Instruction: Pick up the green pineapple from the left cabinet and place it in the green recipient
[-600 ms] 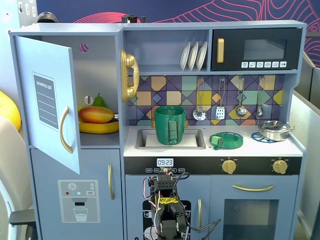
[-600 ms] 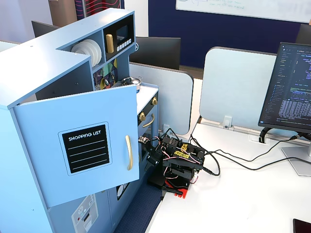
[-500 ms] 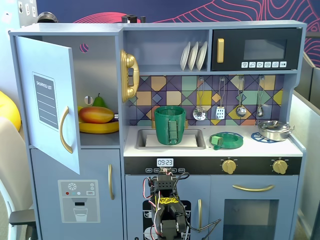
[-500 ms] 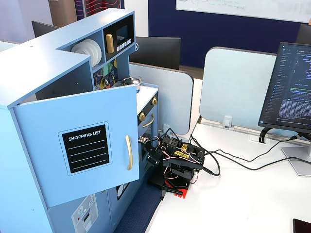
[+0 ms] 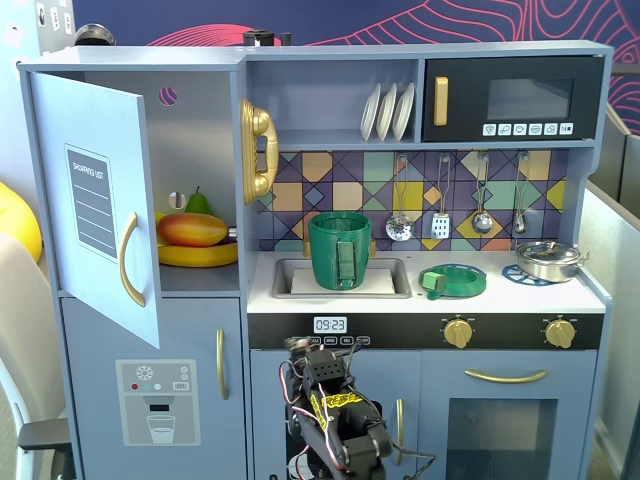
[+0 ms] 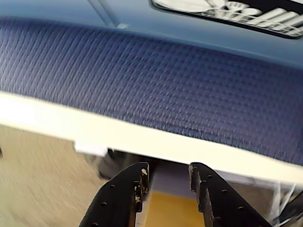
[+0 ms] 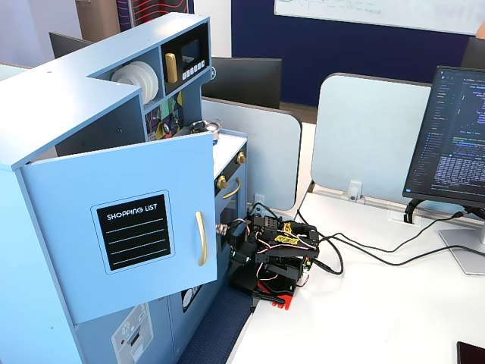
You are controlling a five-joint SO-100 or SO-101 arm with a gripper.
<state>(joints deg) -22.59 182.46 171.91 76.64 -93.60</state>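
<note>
The left cabinet stands open, its shopping-list door swung out; the door also shows in a fixed view. Inside lie an orange-red mango, a yellow banana and a smooth green pear. The green pineapple is hidden. The green recipient stands upright in the sink. My arm is folded low in front of the kitchen, far below the cabinet. In the wrist view my gripper has its jaws a little apart, with nothing between them.
A flat green ring lid and a steel pan sit on the counter. A gold phone hangs by the cabinet. The arm's base stands on a white desk with cables and a monitor.
</note>
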